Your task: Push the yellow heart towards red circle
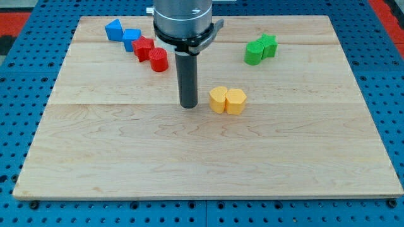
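Resting on the wooden board, my tip stands just to the view's left of the yellow heart, which touches a second yellow block on its right; the arm ends in a bare rod with no claw to open or close. Up toward the view's top left, the red circle sits against another red block, beside two blue blocks. Two green blocks lie at the view's upper right.
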Controlling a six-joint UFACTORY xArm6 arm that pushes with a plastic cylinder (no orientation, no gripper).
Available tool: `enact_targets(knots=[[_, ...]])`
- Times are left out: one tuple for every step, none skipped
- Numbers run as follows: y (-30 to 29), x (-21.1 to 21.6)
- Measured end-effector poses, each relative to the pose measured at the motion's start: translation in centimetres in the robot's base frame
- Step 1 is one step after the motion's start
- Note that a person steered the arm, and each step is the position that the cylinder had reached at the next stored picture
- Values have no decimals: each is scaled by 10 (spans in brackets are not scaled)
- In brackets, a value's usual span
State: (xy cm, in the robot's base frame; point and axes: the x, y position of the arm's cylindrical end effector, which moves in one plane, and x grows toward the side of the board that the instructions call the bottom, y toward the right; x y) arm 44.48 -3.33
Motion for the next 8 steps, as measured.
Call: enact_targets(knots=[[-5, 0], [33, -1], [32, -4], [16, -4], [7, -4], [3, 37], [22, 53], [76, 53]])
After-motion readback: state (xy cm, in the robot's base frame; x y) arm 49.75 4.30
